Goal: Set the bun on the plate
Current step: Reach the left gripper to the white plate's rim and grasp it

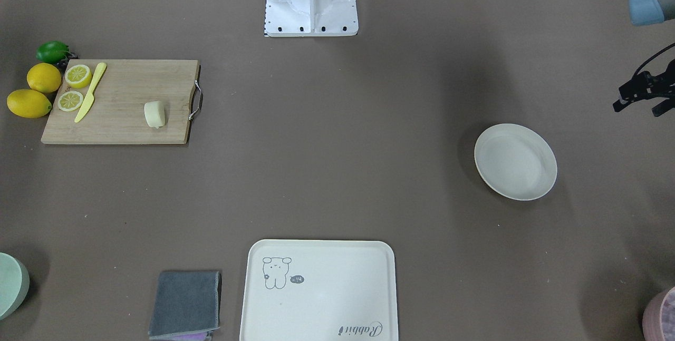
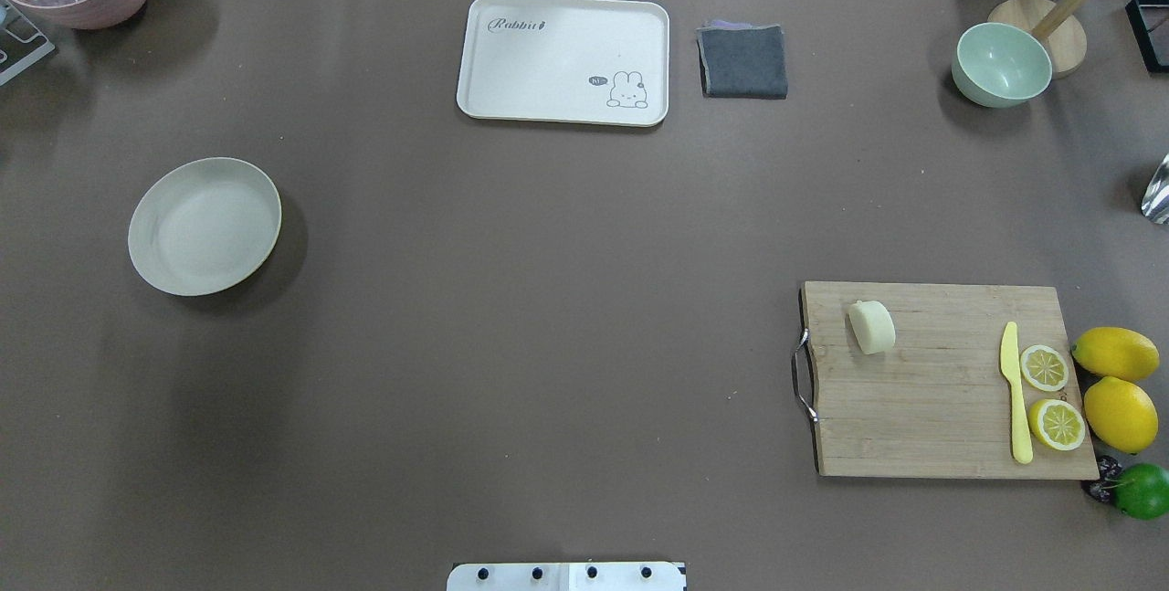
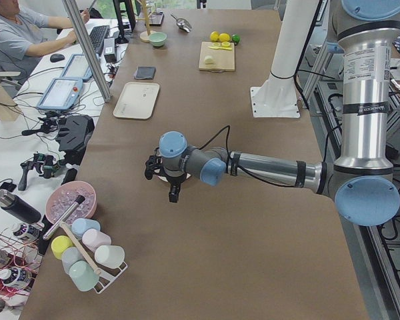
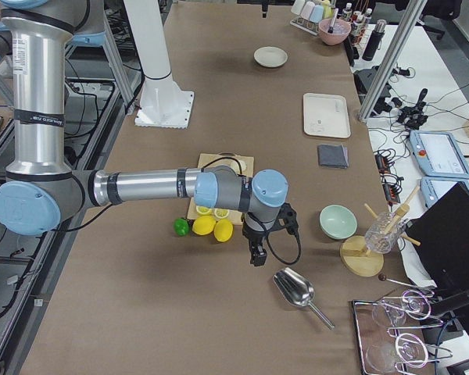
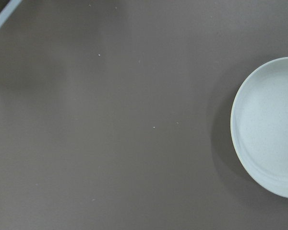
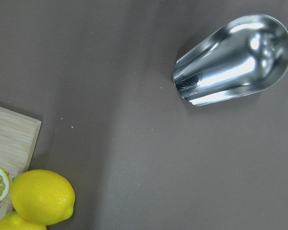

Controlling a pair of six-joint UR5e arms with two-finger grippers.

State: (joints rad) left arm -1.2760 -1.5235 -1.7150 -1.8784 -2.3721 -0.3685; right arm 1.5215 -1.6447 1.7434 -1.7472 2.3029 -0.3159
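Cream bun (image 2: pixel 872 327) on board (image 2: pixel 932 408), 4 o'clock; plate (image 2: pixel 205 226) at 9; left gripper (image 1: pixel 638 108) wide, right gripper (image 4: pixel 255 254) wide. Risk: smooth bun slips pinch.

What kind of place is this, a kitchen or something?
Probably a robotics lab with kitchen props: an industrial robot arm over the table, a person at a keyboard beside it, a cutting board with lemon halves.

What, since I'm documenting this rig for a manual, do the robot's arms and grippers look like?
Both the left arm and right arm are silver metal tubes joined by grey joints with pale blue round caps; a black band rings each upright tube. The left gripper and right gripper are black, two-fingered, with a thin black cable looping at each wrist.
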